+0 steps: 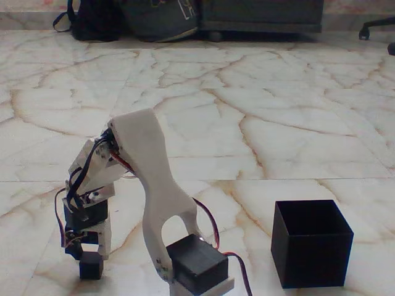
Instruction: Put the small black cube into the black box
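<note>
The small black cube (pixel 91 265) is at the lower left of the fixed view, at floor level or just above it. My gripper (pixel 89 250) points straight down over it. The gripper is almost fully shut, its fingers too close together to have the cube between them. The black box (pixel 311 243) stands open-topped on the floor at the lower right, well away from the gripper, and nothing shows inside it.
The white arm link (pixel 151 185) and its black base servo (pixel 197 265) with red wires stand between the cube and the box. The marble floor (pixel 259 111) stretches behind. Bags (pixel 123 18) and dark furniture (pixel 259 15) line the far edge.
</note>
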